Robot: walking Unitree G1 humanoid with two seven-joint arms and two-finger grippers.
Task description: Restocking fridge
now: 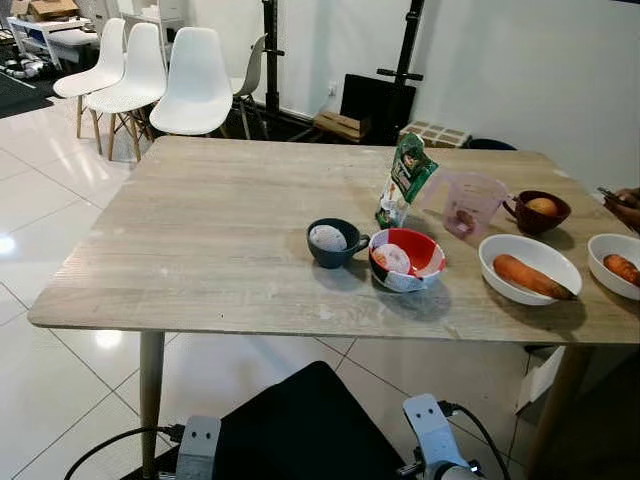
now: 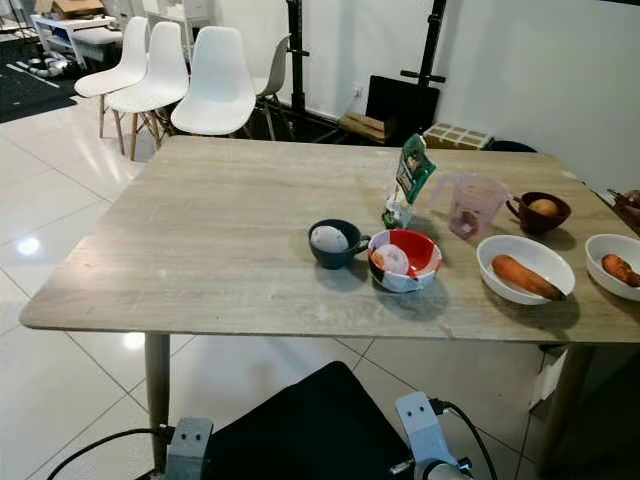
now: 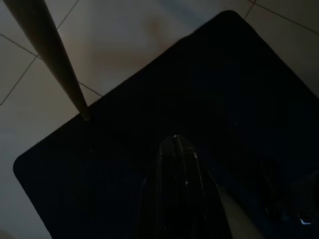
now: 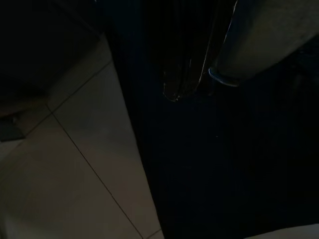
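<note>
Worktop [image 1: 220, 240]: pale wood; its near edge runs across the head views, its left half bare.
Floor [image 1: 40, 200]: white tiles, open to the left of the worktop.
Chairs [image 1: 190, 85]: white, beyond the worktop's far left corner.
Blue cup [image 1: 335, 244]: near the worktop's middle, holding a pale round item.
Red bowl [image 1: 407, 259]: just right of the blue cup, nearer the front edge, with a wrapped pale item inside.
Green pouch [image 1: 405, 179]: upright, tilted, behind the red bowl.
Jug [image 1: 468, 203]: clear pinkish, right of the pouch, something small inside.
Brown cup [image 1: 539, 211]: right of the jug, holding a yellow round item.
White bowl [image 1: 529, 268]: near the front edge, right of the red bowl, holding a carrot [image 1: 530, 277].
Second bowl [image 1: 614, 264]: at the worktop's right edge, orange food inside.
Brown bowl [image 1: 625, 205]: at the worktop's far right.
Left hand [image 3: 175, 149]: fingers clenched together, low over a dark pad [image 3: 149, 149] by a worktop leg [image 3: 50, 55].
Right hand [image 4: 182, 84]: very dark; open or clenched, cannot tell.
</note>
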